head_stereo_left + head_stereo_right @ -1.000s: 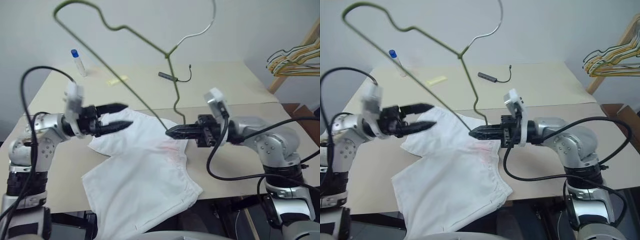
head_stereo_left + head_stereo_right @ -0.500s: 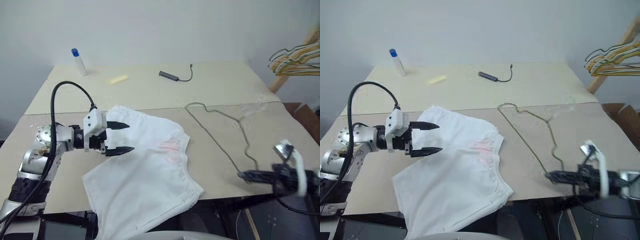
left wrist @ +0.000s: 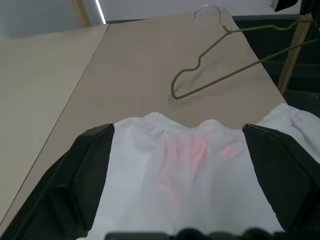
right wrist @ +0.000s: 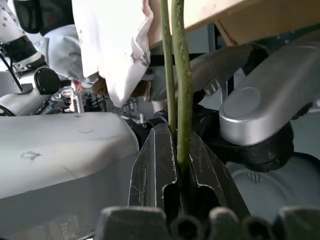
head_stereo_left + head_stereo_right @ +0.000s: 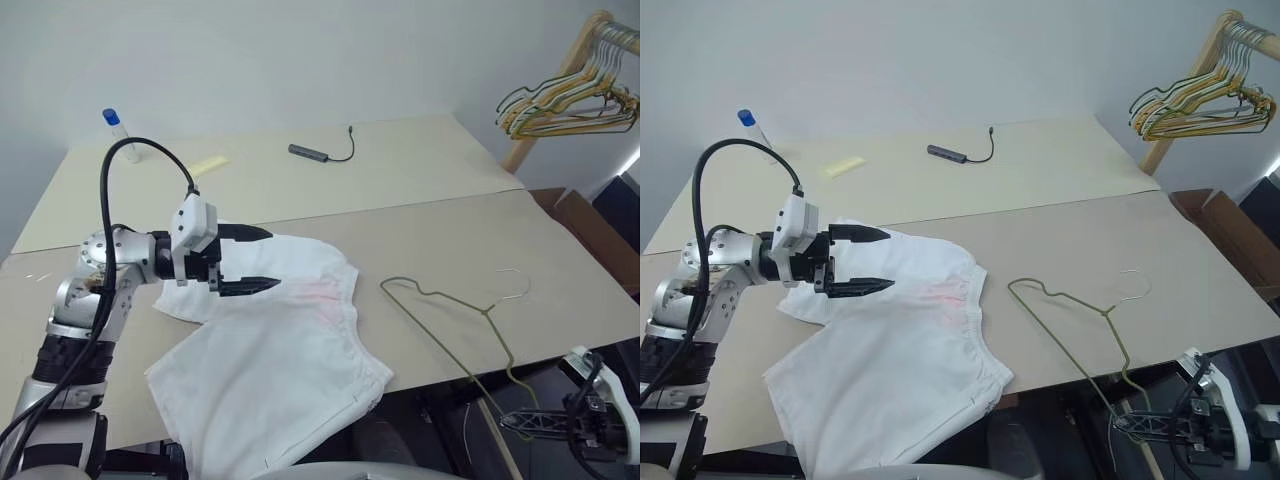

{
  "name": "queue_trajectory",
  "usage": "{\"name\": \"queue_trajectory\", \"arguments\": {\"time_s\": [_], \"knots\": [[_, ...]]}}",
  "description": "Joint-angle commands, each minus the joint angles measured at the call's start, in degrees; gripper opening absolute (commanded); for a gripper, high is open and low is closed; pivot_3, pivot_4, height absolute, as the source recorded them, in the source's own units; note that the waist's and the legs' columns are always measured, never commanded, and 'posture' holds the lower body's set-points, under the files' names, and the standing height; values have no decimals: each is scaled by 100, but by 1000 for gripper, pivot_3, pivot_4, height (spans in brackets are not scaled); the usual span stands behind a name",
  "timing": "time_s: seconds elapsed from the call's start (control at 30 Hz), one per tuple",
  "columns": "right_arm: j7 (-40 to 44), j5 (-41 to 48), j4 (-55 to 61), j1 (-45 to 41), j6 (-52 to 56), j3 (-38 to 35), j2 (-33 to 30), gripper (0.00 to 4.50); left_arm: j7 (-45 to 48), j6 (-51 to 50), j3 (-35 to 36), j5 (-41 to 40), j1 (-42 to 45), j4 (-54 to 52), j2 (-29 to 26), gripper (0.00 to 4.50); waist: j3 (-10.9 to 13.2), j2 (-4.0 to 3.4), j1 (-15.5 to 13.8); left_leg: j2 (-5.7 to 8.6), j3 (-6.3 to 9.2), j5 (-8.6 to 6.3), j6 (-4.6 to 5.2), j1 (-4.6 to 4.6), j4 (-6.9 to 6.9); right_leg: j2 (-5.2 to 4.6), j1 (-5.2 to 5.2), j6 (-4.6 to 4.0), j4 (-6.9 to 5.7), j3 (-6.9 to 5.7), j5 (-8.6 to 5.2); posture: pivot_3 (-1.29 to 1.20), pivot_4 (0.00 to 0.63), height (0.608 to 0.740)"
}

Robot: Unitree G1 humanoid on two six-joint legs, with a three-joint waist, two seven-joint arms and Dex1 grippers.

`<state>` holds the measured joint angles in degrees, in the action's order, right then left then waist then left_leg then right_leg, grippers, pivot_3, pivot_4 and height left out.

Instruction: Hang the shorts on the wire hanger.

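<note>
A: Any writing or brand marks legible on the beige tabletop point(image 5: 420, 230)?

B: None can be read. Counted: one pair of white soft cloth shorts point(image 5: 270, 370), one thin olive-grey wire hanger point(image 5: 455, 320), one clear tube with a blue cap point(image 5: 113, 127), one small yellow strip point(image 5: 208, 166), one dark stick on a thin cable point(image 5: 308, 152).

A: How do the shorts look?

B: Spread flat near the table's front edge, gathered waistband toward the hanger, a faint pink mark by the waist, one leg hanging over the edge.

A: And the hanger?

B: To the right of the shorts, its hook lying on the table, its lower end past the front edge.

A: The claws?

B: The left gripper point(image 5: 262, 259) hovers over the shorts' far corner, fingers spread wide, holding nothing. The right gripper point(image 4: 179, 165) sits below the table edge, clamped tight on the hanger's wire.
</note>
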<state>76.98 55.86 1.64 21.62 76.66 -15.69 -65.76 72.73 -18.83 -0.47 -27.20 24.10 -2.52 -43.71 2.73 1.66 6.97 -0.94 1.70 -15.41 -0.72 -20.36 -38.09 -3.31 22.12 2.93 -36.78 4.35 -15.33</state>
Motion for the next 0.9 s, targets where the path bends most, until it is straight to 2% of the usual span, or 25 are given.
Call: {"name": "queue_trajectory", "arguments": {"time_s": [0.03,0.47,0.6,0.9], "knots": [[-123,-51,51,-243,-2,116,59,0,-21,44,104,2,-16,-171,-65,4467,0,0,-3,0,0,0,0,0,0,0,0,0,0,0,0,-124,0,740],[-384,-194,-3,-1058,-28,735,427,0,-117,66,78,146,-72,-175,-94,4467,-1,-1,-47,0,2,0,0,1,0,0,1,1,-2,0,0,-97,0,740],[-380,-243,95,-1125,-89,911,450,0,-128,56,122,149,-115,-206,-90,4467,-1,-1,-108,1,1,0,0,1,0,0,1,1,-2,1,0,-91,0,740],[14,-184,117,-1093,-337,823,345,0,-205,68,169,138,-288,-353,-113,4467,-1,-1,-208,1,1,0,0,3,0,0,1,1,-4,1,1,-70,0,740]]}}
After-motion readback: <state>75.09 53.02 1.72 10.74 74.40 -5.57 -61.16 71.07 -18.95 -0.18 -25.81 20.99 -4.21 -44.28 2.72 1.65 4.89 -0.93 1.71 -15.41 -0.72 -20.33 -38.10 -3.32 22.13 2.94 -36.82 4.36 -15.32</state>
